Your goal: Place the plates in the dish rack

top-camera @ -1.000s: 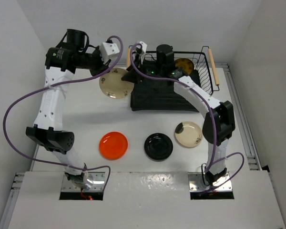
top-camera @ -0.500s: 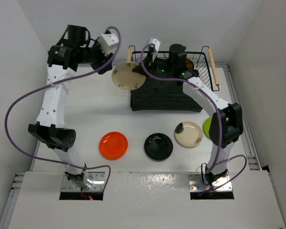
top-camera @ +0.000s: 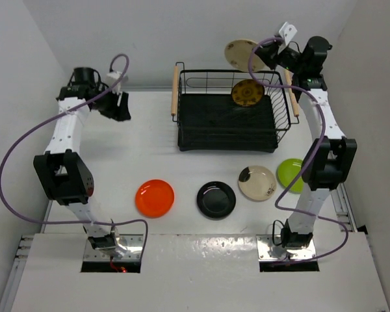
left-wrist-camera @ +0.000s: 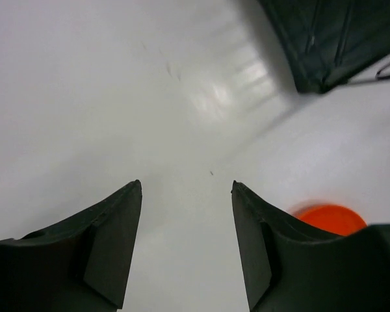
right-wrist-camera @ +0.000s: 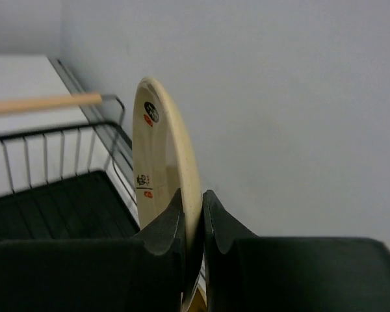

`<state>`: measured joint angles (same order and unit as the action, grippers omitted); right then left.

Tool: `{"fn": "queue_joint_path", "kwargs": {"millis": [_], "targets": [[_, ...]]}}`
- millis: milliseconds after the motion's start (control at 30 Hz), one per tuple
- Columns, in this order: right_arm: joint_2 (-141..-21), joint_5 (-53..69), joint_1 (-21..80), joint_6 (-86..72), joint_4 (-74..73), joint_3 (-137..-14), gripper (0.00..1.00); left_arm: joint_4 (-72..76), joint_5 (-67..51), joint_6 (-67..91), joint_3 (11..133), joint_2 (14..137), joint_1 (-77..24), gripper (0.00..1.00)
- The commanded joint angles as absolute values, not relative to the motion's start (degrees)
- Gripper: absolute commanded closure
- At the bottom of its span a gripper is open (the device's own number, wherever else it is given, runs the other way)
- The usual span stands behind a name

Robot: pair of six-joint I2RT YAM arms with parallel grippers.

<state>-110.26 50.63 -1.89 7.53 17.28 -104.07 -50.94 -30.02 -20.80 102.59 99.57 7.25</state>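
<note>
Hanging in the upper right of the overhead view, the cream floral plate (top-camera: 244,53) is clamped at its rim by the right gripper (top-camera: 273,55). The dish rack (top-camera: 214,123) lies just below it in the frame, with the yellow-brown plate (top-camera: 248,93) standing at the rack's right end. The overhead shows the plate's round face, while the right wrist view shows it edge-on between the fingers. The left gripper (top-camera: 120,107), jaws apart and empty, sits far off at upper left, so the lowering looks like the right arm's job.

dish rack (top-camera: 221,127): thin blk metal wire, dark matt tray base; handles (top-camera: 175,94) pale bare wood. black plate (top-camera: 216,199) v. glossy, glazed. orange plate (top-camera: 155,198) smooth w/ sheen. cream plate (right-wrist-camera: 159,156) smooth, glazed, ceramic-looking. table (left-wrist-camera: 117,97) white, smooth, semi-gloss, shows glare patch.
</note>
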Motion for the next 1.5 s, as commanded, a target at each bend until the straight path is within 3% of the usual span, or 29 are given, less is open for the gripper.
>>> {"fn": "queue_joint_path", "kwargs": {"millis": [0, 167, 433, 567, 1367, 1467], "targets": [[-114.34, 54.06, -2.99, 23.86, 8.91, -105.20, 1.00, -46.41, -29.45, -20.39, 94.50, 98.88, 7.47, 0.38], [-120.14, 50.54, -3.25, 36.37, -4.47, -110.30, 1.00, -43.25, -27.07, -19.87, 84.47, 100.01, 7.47, 0.39], [-124.36, 43.08, -2.20, 56.06, -11.25, -109.60, 1.00, -42.71, -24.70, -19.86, 83.23, 105.11, 7.47, 0.39], [-126.03, 41.30, -1.85, 55.28, -4.05, -107.75, 1.00, -44.03, -24.70, -19.86, 86.65, 108.72, 7.47, 0.39], [-126.38, 42.98, -1.84, 57.75, -5.01, -101.25, 1.00, -46.14, -24.08, -21.71, 90.79, 113.64, 8.00, 0.39], [-125.25, 47.26, -2.98, 45.95, 2.95, -99.42, 1.00, -46.14, -23.55, -21.71, 90.79, 113.64, 8.00, 0.39]]}}
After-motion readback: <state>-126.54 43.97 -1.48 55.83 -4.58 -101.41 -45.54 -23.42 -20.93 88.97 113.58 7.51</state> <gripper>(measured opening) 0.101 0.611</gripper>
